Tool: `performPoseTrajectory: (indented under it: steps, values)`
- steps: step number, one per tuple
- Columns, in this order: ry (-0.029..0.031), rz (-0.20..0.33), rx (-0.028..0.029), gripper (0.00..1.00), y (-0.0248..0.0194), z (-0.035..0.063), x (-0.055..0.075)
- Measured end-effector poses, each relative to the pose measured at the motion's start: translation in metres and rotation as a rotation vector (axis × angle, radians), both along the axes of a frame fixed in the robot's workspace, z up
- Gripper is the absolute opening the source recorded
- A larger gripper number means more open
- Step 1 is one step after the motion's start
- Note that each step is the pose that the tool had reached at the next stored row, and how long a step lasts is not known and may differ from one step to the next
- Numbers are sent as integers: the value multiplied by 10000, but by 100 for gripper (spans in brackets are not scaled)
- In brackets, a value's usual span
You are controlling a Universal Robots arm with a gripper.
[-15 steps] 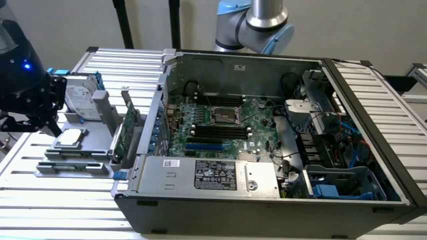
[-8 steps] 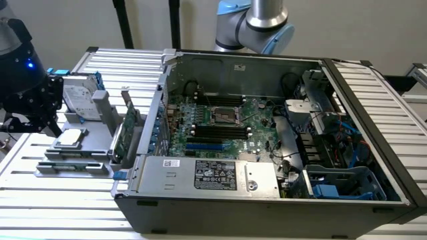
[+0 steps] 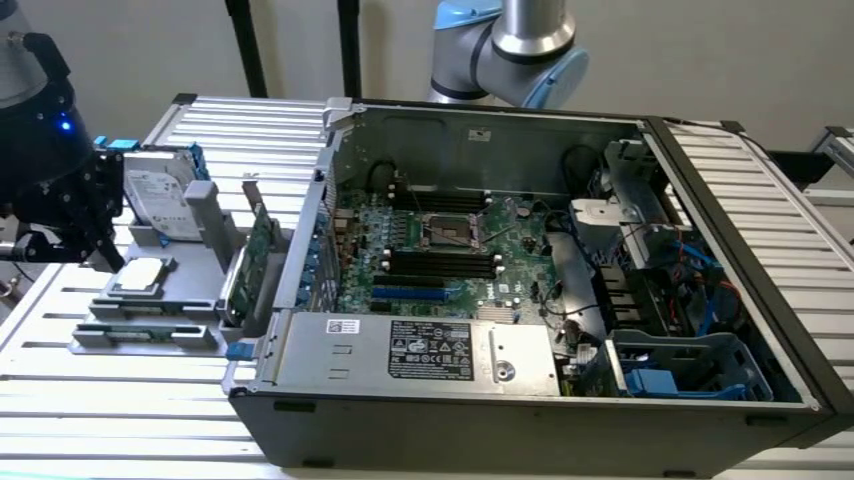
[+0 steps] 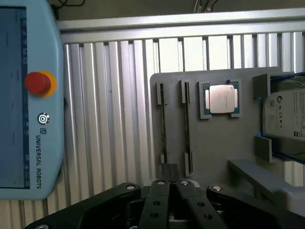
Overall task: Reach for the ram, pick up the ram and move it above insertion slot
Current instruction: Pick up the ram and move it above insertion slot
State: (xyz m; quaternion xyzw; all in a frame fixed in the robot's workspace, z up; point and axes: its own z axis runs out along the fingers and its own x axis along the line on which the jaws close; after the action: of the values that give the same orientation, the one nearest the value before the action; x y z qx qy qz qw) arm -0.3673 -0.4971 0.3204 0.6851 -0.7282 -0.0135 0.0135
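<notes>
Two ram sticks stand on edge in a grey holder tray (image 4: 214, 143): one ram (image 4: 163, 121) and a second (image 4: 186, 121), thin and dark from above. In the exterior view they lie as green strips (image 3: 144, 307) at the tray's front. My gripper (image 4: 169, 172) hovers above the tray's near end, its tips between the two sticks' ends, shut with nothing in it. In the exterior view the gripper (image 3: 96, 250) hangs at the far left over the tray. The insertion slot (image 3: 441, 262) is one of several black parallel sockets on the motherboard inside the open case.
A CPU (image 4: 221, 98) and a hard drive (image 4: 286, 114) sit on the same tray. A taller green expansion card (image 3: 260, 250) stands between the tray and the case wall (image 3: 314, 230). A teach pendant (image 4: 28, 95) lies beside the tray. A short blue slot (image 3: 407, 294) lies near the sockets.
</notes>
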Motion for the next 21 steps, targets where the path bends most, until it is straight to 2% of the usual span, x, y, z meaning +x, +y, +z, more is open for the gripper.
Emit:
performPoseTrajectory:
  steps: [2,4,7,8,21]
  values:
    - [1,0,0,12,1,0,-1]
    - [0,-1,0,24,1,0,-1]
    - [2,-1,-1,30,2,-32,-3]
    - [0,-2,1,36,2,-51,-7]
    - [-33,3,0,36,9,-288,-63]
